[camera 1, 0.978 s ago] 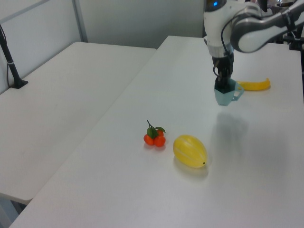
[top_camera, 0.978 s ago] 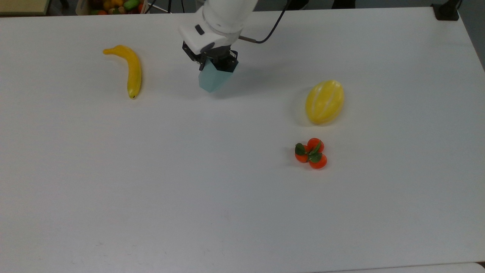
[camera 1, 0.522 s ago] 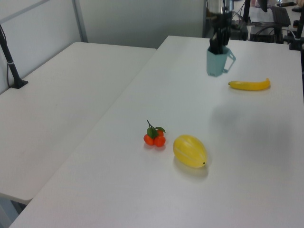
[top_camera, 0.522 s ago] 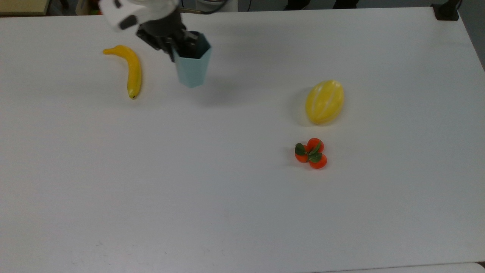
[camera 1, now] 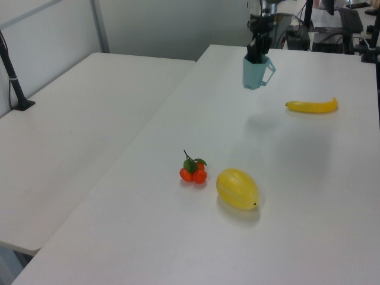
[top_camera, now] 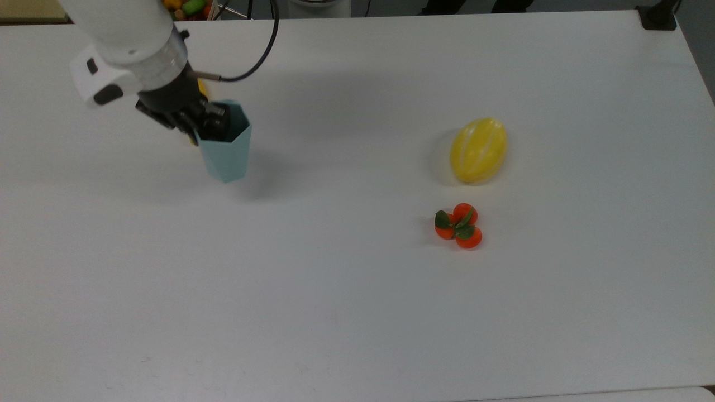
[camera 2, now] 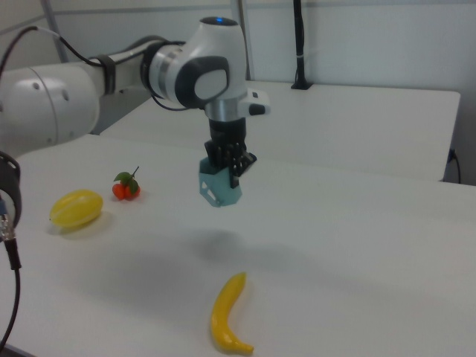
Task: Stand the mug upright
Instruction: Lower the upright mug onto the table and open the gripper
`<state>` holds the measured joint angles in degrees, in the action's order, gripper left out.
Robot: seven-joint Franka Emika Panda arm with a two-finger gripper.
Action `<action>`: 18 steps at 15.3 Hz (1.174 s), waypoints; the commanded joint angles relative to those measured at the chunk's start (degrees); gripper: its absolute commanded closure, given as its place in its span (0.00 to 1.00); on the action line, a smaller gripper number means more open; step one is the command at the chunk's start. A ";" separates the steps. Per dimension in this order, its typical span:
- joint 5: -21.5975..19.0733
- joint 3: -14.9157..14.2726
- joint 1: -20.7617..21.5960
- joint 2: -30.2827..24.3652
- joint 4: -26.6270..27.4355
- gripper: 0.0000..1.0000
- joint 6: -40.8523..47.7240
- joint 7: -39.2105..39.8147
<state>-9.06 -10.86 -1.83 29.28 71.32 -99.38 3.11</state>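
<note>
One pale blue-green faceted mug (camera 1: 255, 72) hung mouth-up, well above the white surface (top_camera: 357, 290), pinched at its rim by the clenched black tool (camera 2: 231, 165), so a slip or early release could have toppled it.

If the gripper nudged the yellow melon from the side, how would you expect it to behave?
The yellow melon would probably roll, since it is a rounded oval lying on its side on the flat table. Its smooth skin looks slippery. If it rolled, it might bump the tomato cluster nearby.
</note>
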 commanded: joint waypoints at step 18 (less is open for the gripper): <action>-0.61 0.13 -0.55 10.01 -1.01 1.00 -8.28 10.69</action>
<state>-9.07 -10.60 -2.72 39.14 69.04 -104.81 12.40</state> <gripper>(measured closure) 0.899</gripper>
